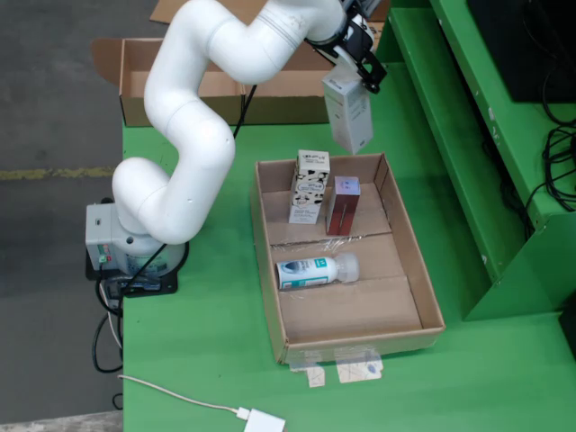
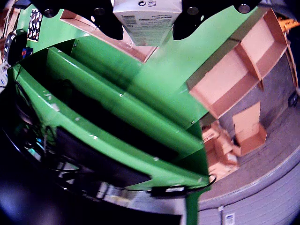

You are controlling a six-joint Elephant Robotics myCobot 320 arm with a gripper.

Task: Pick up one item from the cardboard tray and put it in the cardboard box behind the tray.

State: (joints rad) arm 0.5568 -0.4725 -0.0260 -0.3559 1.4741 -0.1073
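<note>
My gripper (image 1: 358,67) is shut on a white carton (image 1: 348,112) and holds it in the air above the far edge of the cardboard tray (image 1: 414,279). The carton hangs tilted. In the gripper view the carton (image 2: 147,18) sits between the black fingers (image 2: 105,21) at the top. In the tray stand a black-and-white patterned carton (image 1: 309,186) and a dark red box (image 1: 343,205), and a white bottle (image 1: 315,270) lies on its side. The open cardboard box (image 1: 225,85) lies behind the tray, to the left of the gripper.
A green shelf unit (image 1: 468,135) rises to the right of the tray. The arm's base (image 1: 126,247) stands at the table's left edge. A white cable and plug (image 1: 261,419) lie at the front. Taped labels (image 1: 346,369) sit before the tray.
</note>
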